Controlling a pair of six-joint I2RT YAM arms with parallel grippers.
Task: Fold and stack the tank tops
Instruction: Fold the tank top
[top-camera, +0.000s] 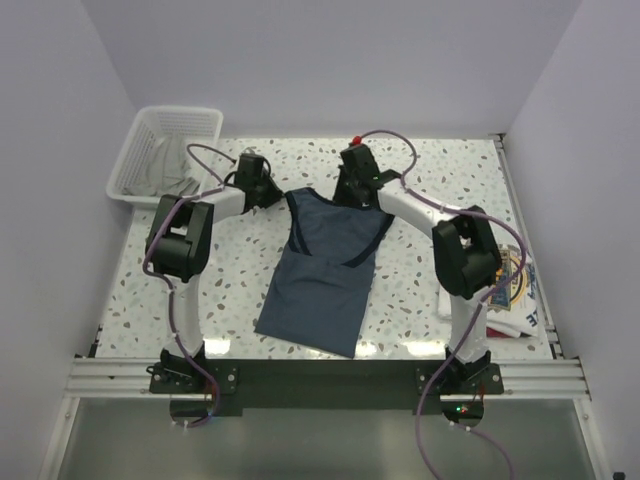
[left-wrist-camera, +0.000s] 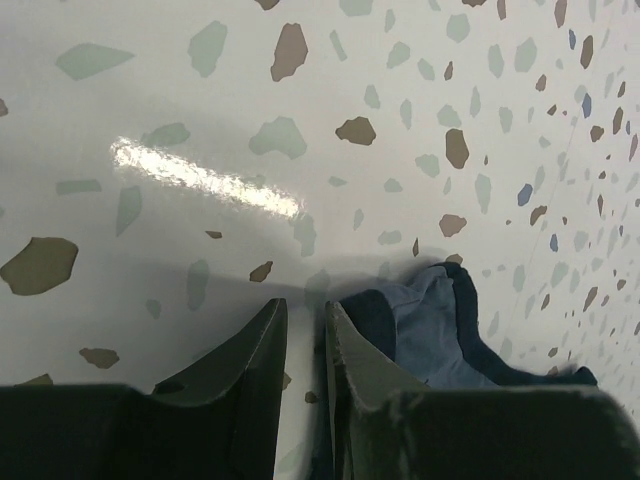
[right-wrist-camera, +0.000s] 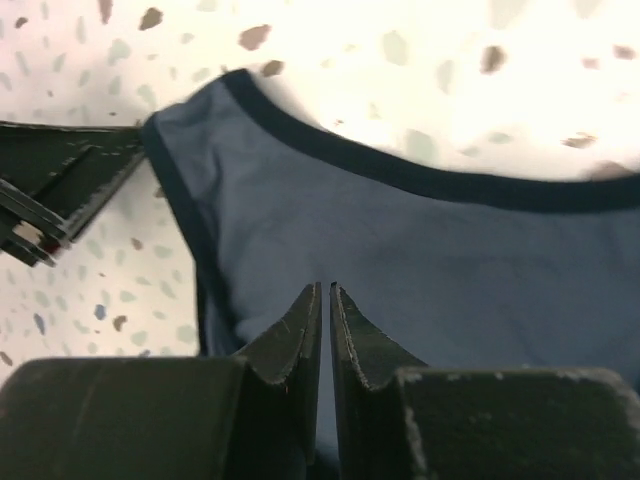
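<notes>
Speckled table (top-camera: 410, 295) carries a flat slate-blue tank top (top-camera: 320, 270) with navy trim. The right tool (right-wrist-camera: 325, 287) is shut and empty above its cloth; the left tool (left-wrist-camera: 303, 305) stands narrowly parted, and I cannot tell its grip.

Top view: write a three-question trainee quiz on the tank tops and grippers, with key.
1. True or false: the slate-blue tank top is already folded.
2. The white tank top lies: A on the blue one; B at the right edge of the table; C far left corner.
3. Which end of the blue top are the left gripper and right gripper at?
Key: 1 false; 2 B; 3 strap end.
</notes>
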